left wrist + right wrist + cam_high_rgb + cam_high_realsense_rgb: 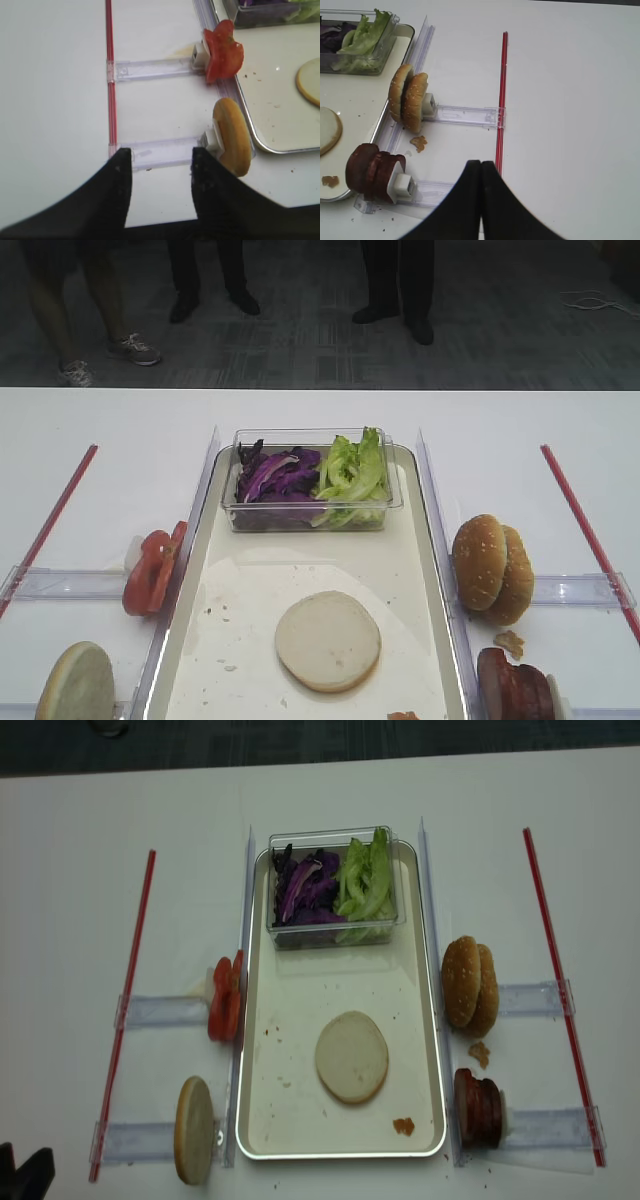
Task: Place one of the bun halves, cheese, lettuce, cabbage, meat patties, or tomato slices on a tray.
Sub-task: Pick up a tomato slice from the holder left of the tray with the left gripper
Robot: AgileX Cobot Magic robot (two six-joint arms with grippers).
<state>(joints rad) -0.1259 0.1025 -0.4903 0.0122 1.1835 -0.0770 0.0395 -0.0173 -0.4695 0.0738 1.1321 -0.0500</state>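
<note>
Cream bun half (232, 136) stands right of the left jaws (161, 167), part open.

Tray (415, 540): one pale bun half (328, 640) flat, near centre; lettuce (352, 475), cabbage (275, 478) in far tub. Tomatoes (150, 570) upright left, patties (515, 688) upright right.

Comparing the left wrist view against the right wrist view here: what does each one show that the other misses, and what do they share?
Left wrist only: the tomato slices, an upright bun half standing on edge, and the open left gripper.
Right wrist only: two sesame buns, the meat patties, the lettuce, and the part-open right gripper.
Both: the tray, the flat bun half lying on it, the clear tub.
</note>
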